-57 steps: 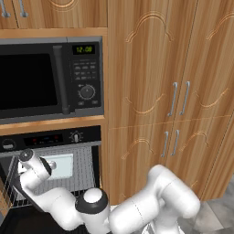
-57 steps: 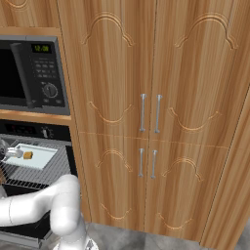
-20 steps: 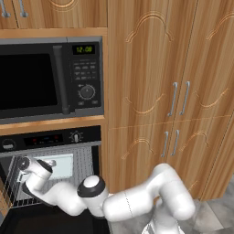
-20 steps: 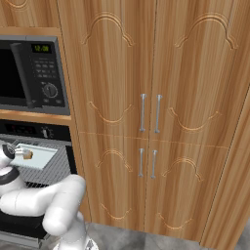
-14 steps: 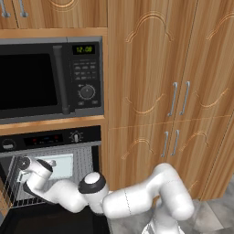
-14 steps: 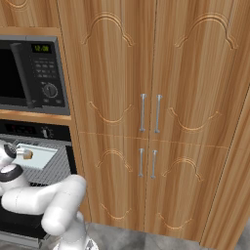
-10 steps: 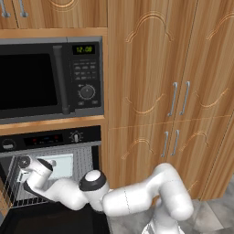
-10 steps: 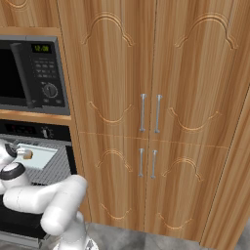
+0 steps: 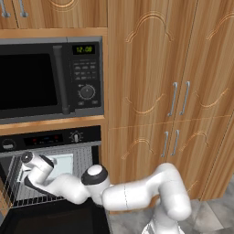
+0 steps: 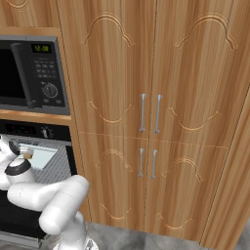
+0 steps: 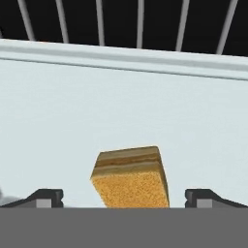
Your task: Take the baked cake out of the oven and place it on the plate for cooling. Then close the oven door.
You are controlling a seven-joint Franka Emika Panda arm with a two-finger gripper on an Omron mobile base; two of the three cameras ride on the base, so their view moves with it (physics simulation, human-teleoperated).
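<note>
A golden-brown cake (image 11: 130,178) with darker layered stripes sits on a pale grey-white tray (image 11: 58,121) in the black oven (image 9: 50,137), amid brown woodgrain cabinets (image 9: 164,91).

The cake (image 11: 130,178) sits on a tray (image 11: 58,121) on the wire rack (image 11: 140,22) — inside the oven (image 9: 50,169). The microwave (image 9: 48,77) is above it — cabinets (image 9: 169,91) to the right.

Home kitchen, wooden cabinets (image 9: 151,82), built-in microwave (image 9: 45,80), wall oven (image 9: 55,137) beneath

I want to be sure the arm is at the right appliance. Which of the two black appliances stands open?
The lower one, the oven: its door is down and its wire rack shows. The microwave above, with the green clock, stays shut.
</note>
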